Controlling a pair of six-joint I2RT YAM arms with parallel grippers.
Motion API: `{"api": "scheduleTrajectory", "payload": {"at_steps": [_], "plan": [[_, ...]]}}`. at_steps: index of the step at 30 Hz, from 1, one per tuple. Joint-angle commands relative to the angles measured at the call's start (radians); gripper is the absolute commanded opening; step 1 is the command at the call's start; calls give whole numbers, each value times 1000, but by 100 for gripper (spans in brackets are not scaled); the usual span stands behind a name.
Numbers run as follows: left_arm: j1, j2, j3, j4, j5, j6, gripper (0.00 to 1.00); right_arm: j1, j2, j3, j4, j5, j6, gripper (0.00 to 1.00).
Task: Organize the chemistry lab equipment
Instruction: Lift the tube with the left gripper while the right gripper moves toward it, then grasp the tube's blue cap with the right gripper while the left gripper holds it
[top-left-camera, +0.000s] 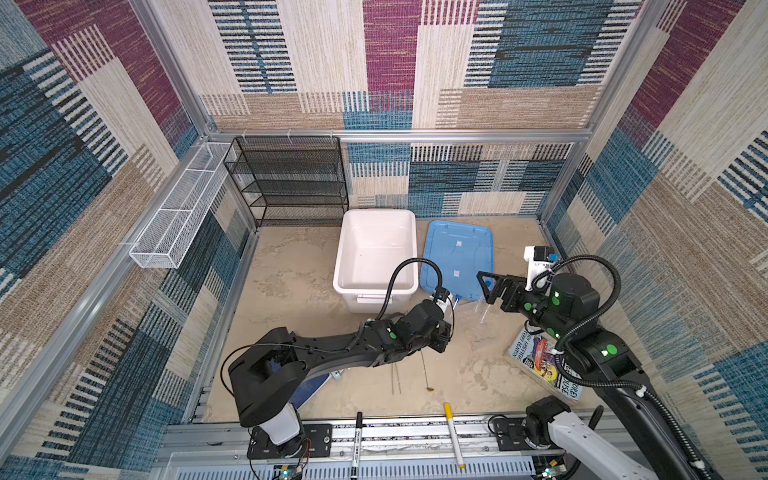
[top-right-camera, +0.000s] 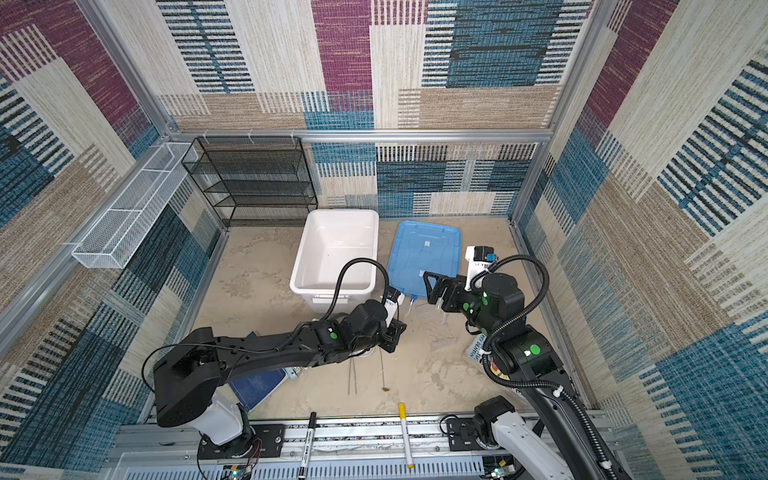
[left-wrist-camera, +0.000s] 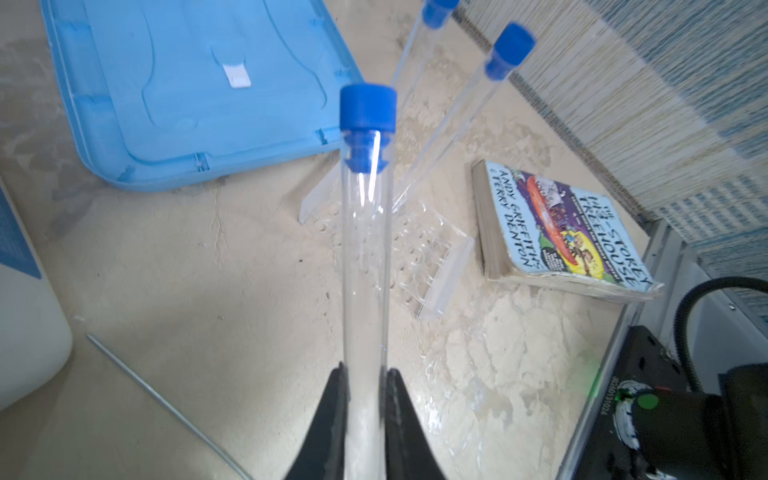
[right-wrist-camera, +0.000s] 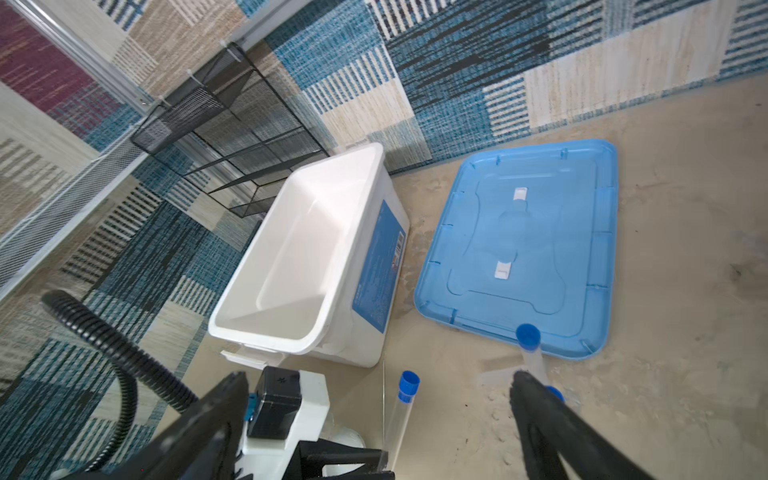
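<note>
Left gripper (left-wrist-camera: 365, 370) clamped on test tube (left-wrist-camera: 365, 249) near blue lid (left-wrist-camera: 187, 83), right gripper (right-wrist-camera: 376, 378) near lid, jaws wide apart

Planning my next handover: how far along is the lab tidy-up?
Done: two capped tubes stand tilted in the clear rack. In hand: the left tool grips the third tube; the right tool is open. Left: racking that tube, plus tweezers and long spoon lying on the table.

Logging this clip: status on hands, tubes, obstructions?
Left hand shut on clear blue-capped test tube. Right hand open well above the table, clear of the rack. Two more tubes lean in rack.
</note>
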Motion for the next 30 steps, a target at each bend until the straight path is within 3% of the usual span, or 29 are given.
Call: {"api": "scheduleTrajectory", "payload": {"at_steps": [1,4,8,12,21,26,30], "plan": [[1,-43,-25,107,-11,49,14,-5,49,40,-19,-149,-30,100],[5,-67,-35,102,-18,48,14,-7,123,42,-10,-262,-28,100],[5,-96,-58,121,-32,66,14,-7,186,15,30,-337,-7,91],[5,-106,-79,149,-42,49,14,-7,220,-14,51,-331,0,79],[5,-111,-87,177,-19,50,14,-7,281,-82,184,-420,36,70],[5,-102,-92,187,-10,19,14,-6,276,-120,231,-401,62,55],[6,-104,-99,192,-11,17,14,-7,266,-154,250,-399,73,50]]}}
